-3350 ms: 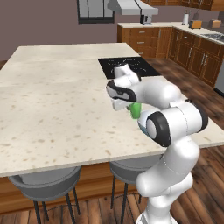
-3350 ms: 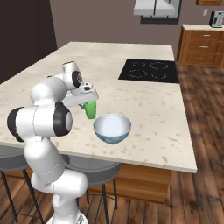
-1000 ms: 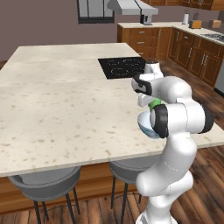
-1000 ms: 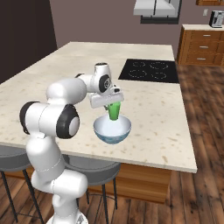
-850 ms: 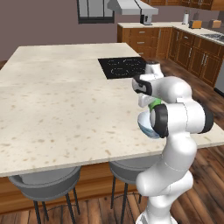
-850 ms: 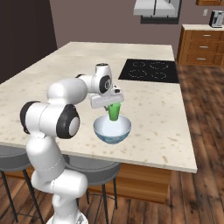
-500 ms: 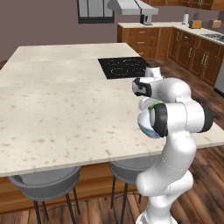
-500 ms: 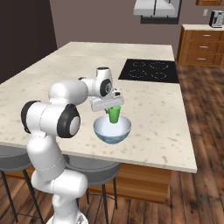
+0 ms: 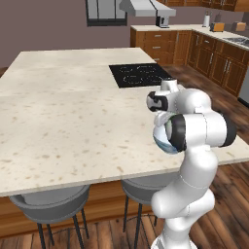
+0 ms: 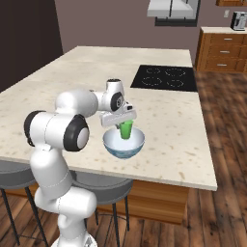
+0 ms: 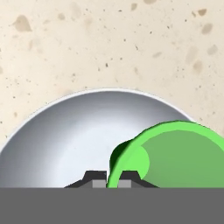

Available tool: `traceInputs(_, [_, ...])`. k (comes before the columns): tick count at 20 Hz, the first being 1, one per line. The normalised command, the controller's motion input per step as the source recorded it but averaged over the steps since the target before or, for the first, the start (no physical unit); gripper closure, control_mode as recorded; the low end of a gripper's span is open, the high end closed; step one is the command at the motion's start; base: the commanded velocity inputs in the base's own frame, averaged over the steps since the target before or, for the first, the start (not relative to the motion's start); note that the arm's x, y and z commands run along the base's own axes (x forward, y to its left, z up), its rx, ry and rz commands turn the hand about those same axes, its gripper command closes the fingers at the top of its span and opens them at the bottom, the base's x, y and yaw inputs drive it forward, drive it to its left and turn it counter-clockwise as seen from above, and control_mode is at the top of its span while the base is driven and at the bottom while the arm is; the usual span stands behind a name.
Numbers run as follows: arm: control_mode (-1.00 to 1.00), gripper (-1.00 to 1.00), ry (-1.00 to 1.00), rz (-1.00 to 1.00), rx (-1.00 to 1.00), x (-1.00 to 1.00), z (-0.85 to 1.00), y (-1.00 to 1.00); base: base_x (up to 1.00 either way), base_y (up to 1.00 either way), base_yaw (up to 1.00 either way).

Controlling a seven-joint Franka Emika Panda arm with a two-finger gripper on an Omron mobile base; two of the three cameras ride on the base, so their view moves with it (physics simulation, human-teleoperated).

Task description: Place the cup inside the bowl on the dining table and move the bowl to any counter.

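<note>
Your tool (image 10: 123, 126) was clenched on the rim of the green cup (image 10: 126, 130) — one fingertip (image 11: 95, 177) outside the wall, one inside. The cup was being lowered into the white bowl (image 10: 123, 143), which stood near the table's (image 10: 159, 120) front edge — well short of the cooktop (image 10: 166, 77).

Even bright rendered light, soft faint shadows, no glare, sharp throughout
</note>
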Motion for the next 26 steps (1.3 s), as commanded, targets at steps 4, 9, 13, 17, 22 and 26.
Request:
traceInputs(4, [-1.00,1.00,0.00,0.04,0.00,-0.01,-0.13,0.00,0.00,0.00,0.00])
traceInputs(9, [-1.00,1.00,0.00,0.03,0.04,-0.12,-0.12,0.00,0.00,0.00,0.00])
traceInputs(13, [-1.00,1.00,0.00,0.03,0.04,-0.14,-0.13,0.00,0.00,0.00,0.00])
traceInputs(17, [-1.00,1.00,0.00,0.03,0.03,-0.11,-0.12,0.00,0.00,0.00,0.00])
traceInputs(22, [-1.00,1.00,0.00,0.03,0.01,-0.02,-0.12,0.00,0.00,0.00,0.00])
traceInputs(26, [-1.00,1.00,0.00,0.03,0.00,0.00,-0.06,0.00,0.00,0.00,0.00])
